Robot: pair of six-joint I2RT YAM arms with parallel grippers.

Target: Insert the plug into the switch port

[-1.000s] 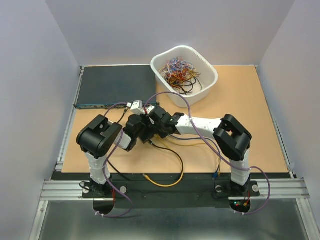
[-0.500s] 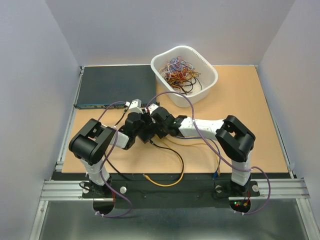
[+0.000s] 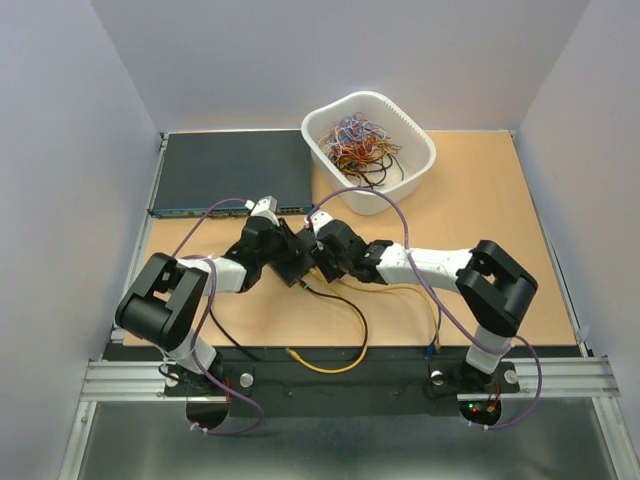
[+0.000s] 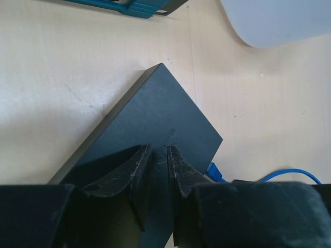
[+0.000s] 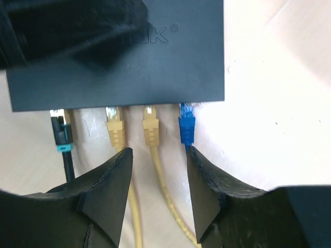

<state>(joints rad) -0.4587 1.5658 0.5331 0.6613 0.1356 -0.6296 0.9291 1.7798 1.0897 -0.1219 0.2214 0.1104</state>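
Observation:
The small black switch box (image 5: 129, 57) lies flat, its row of switch ports facing my right gripper (image 5: 158, 155). Four plugs sit in the ports: a black one (image 5: 61, 135), two yellow ones (image 5: 115, 129) (image 5: 150, 126) and a blue plug (image 5: 186, 126). My right gripper stands open just behind them; the second yellow plug's cable runs untouched between its fingers. My left gripper (image 4: 159, 155) rests on the box's top (image 4: 155, 113), jaws nearly together with nothing between them. In the top view both grippers (image 3: 292, 262) (image 3: 318, 258) meet over the box, which hides it.
A wide dark rack unit (image 3: 230, 170) with a teal front strip lies at the back left. A white bin (image 3: 370, 145) of tangled wires stands at the back centre. Yellow and black cables (image 3: 335, 360) loop over the table toward the near edge.
My right gripper has opened and let go of the plug cable. Both arms have spread further out at the elbows; the left gripper has stayed as narrow as before.

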